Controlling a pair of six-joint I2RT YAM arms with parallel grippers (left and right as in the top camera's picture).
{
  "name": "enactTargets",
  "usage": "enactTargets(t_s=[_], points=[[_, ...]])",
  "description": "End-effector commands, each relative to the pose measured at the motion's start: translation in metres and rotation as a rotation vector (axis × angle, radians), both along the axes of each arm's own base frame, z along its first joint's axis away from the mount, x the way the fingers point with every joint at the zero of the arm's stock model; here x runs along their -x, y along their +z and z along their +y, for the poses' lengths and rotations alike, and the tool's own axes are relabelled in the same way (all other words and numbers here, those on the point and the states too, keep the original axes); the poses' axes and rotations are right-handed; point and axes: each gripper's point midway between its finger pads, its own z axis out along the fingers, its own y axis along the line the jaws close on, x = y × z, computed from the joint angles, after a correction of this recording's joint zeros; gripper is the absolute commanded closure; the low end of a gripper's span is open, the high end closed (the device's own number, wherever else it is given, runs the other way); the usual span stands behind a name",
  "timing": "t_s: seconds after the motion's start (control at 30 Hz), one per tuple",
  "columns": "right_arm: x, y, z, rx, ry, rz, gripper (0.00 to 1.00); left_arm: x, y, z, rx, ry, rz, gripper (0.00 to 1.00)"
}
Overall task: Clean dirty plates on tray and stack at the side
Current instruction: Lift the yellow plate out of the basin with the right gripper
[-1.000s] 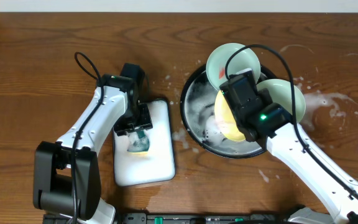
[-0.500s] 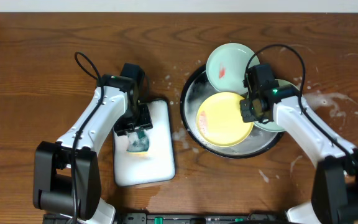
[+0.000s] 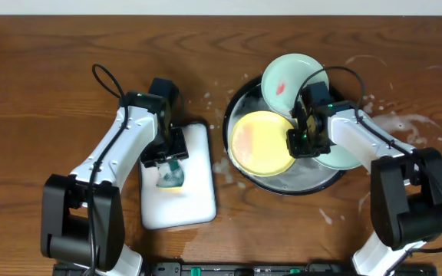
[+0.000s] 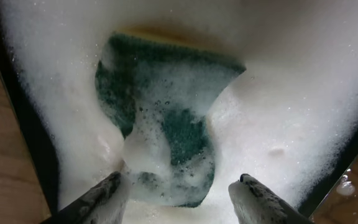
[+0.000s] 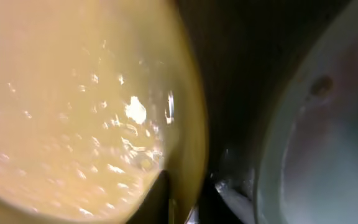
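The pale yellow plate [image 3: 258, 142] lies in the black basin [image 3: 229, 165], over its left half. My right gripper [image 3: 298, 141] is shut on the plate's right rim; in the right wrist view the yellow rim [image 5: 188, 130] runs between the fingers [image 5: 188, 208]. One mint-green plate [image 3: 288, 75] with a red smear leans on the basin's far rim. The other mint-green plate [image 3: 345, 153] lies at the basin's right edge, partly under the right arm. My left gripper [image 3: 170, 165] hangs open over the foamy green sponge [image 4: 166, 124], fingers [image 4: 179, 193] either side of its far end.
The sponge lies in a white rounded tray [image 3: 198, 207] full of foam, left of the basin. Soap splashes wet the brown tabletop [image 3: 413, 126] to the right of the basin. Cables loop over both arms.
The yellow plate went from tilted on edge to flat, then slid left in the basin. The right arm came down to the yellow plate's right rim. The left arm has not moved.
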Motion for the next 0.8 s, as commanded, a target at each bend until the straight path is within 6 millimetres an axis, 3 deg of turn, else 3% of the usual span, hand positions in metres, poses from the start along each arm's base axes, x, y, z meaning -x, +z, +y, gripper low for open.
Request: enactTargets(t_s=[0.0,0.2,0.27,0.3,0.37,0.57,0.67,0.77], points=[[0.007,-0.017,0.006,-0.023,-0.009,0.048,0.99,0.000,-0.001,0.003,-0.009,-0.002,0.006,0.41],[-0.012,0.016,0.006,-0.024,-0.011,-0.054,0.99,0.003,-0.001,0.003,-0.011,-0.002,0.016,0.41],[-0.023,0.038,-0.005,0.043,-0.018,-0.131,0.99,0.003,-0.001,0.003,-0.011,-0.002,0.016,0.41],[-0.032,0.065,-0.019,0.136,-0.031,-0.222,0.99,0.003,-0.001,0.003,-0.011,-0.002,0.016,0.41],[-0.040,0.094,-0.032,0.230,-0.034,-0.325,0.99,0.003,-0.001,0.003,-0.011,-0.002,0.016,0.41],[-0.043,0.168,-0.053,0.512,-0.048,-0.597,0.99,0.003,-0.001,0.003,-0.011,-0.002,0.016,0.41],[-0.038,0.203,-0.046,0.676,0.017,-0.731,0.99,0.003,-0.001,0.003,-0.011,-0.002,0.016,0.41],[-0.033,0.220,-0.033,0.789,0.099,-0.804,0.99,0.003,-0.001,0.003,-0.011,-0.002,0.016,0.41]])
